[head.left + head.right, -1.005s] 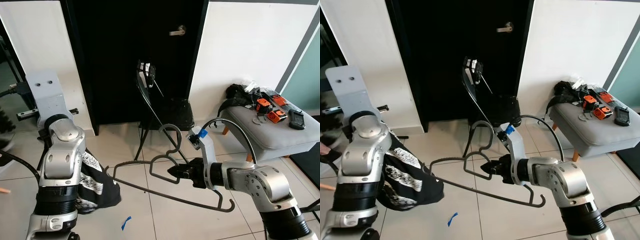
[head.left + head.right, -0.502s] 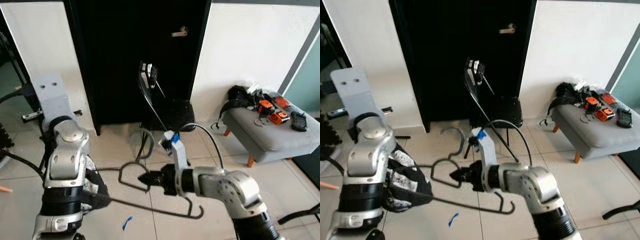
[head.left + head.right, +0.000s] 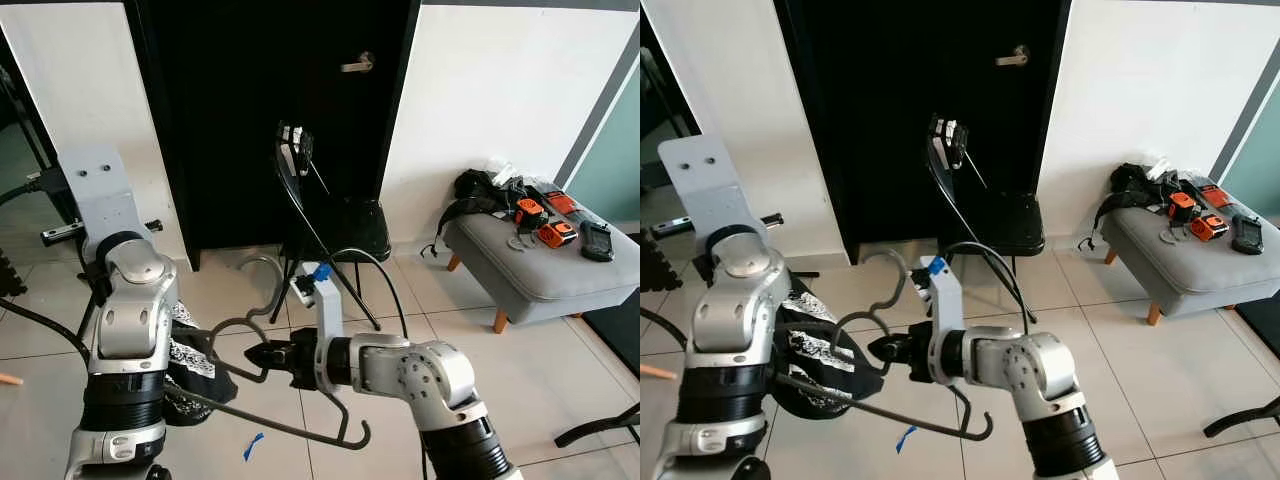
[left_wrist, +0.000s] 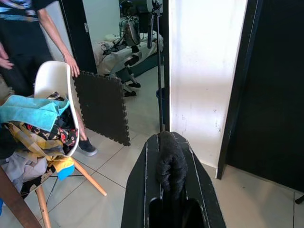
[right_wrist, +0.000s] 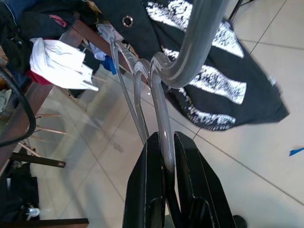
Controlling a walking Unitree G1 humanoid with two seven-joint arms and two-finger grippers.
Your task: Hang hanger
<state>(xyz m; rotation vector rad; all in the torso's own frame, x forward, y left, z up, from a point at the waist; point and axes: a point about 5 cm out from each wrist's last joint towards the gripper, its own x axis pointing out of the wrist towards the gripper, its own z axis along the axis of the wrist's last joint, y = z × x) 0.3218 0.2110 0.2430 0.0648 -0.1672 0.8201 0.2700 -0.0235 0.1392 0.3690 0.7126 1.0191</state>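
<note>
A grey wire hanger (image 3: 262,283) hangs in front of me, its hook up and its long bar (image 3: 890,417) slanting down to the right. My right gripper (image 3: 253,356) is shut on the hanger's wire, which also shows in the right wrist view (image 5: 166,137). A black garment with white print (image 3: 192,352) hangs at my left arm, just behind the hanger's left end. In the left wrist view my left gripper (image 4: 170,140) is shut on a fold of this black cloth (image 4: 171,168).
A black folding chair (image 3: 335,225) stands before a black door (image 3: 250,110). On the right is a grey ottoman (image 3: 560,285) with tools on it. A person (image 4: 28,33) stands by a white chair (image 4: 54,90) piled with clothes. Blue tape (image 3: 253,446) lies on the tiled floor.
My right gripper has carried the hanger to the left, up to the black garment at my left arm. The head view has shifted a little too.
</note>
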